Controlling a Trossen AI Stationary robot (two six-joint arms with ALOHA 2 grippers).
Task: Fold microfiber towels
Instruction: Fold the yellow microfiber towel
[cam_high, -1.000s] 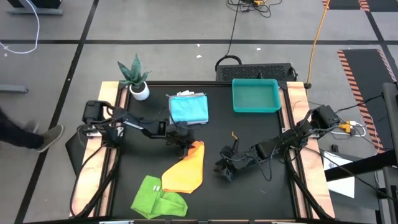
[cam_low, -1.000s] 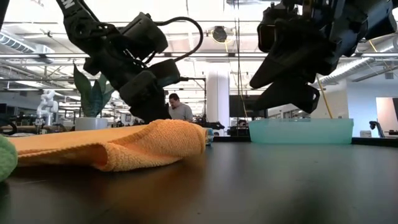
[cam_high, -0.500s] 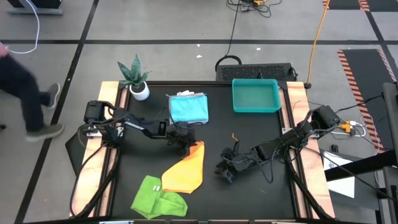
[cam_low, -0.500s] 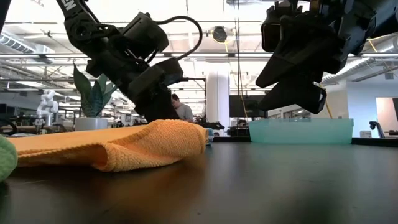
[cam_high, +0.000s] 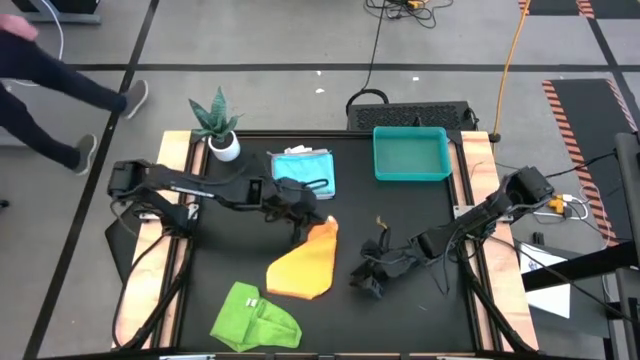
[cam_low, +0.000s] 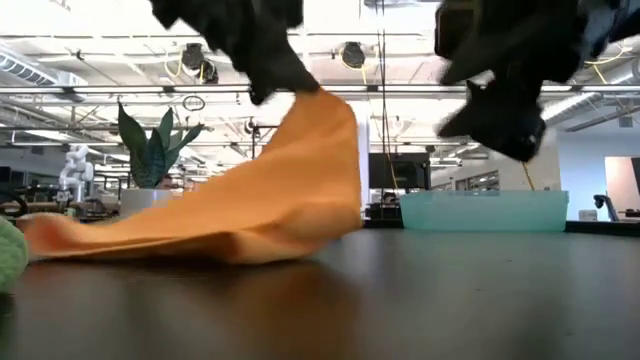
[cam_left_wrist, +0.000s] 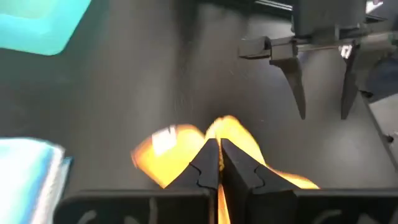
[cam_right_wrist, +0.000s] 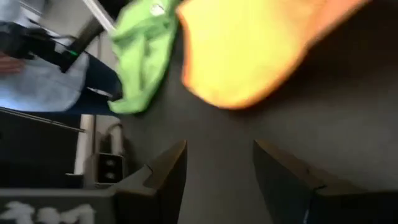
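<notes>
Black table: left gripper pinches half-raised orange towel.

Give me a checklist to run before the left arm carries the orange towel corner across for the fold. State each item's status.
1. Left claw shut on a corner of the orange towel: ok.
2. Corner lifted off the table, the other end of the towel resting on it: ok.
3. Right claw open, holding nothing, beside the towel: ok.
4. Green towel lies apart from the orange one: ok.
5. Which corner is held, and whether the edges will line up: cannot tell.
</notes>
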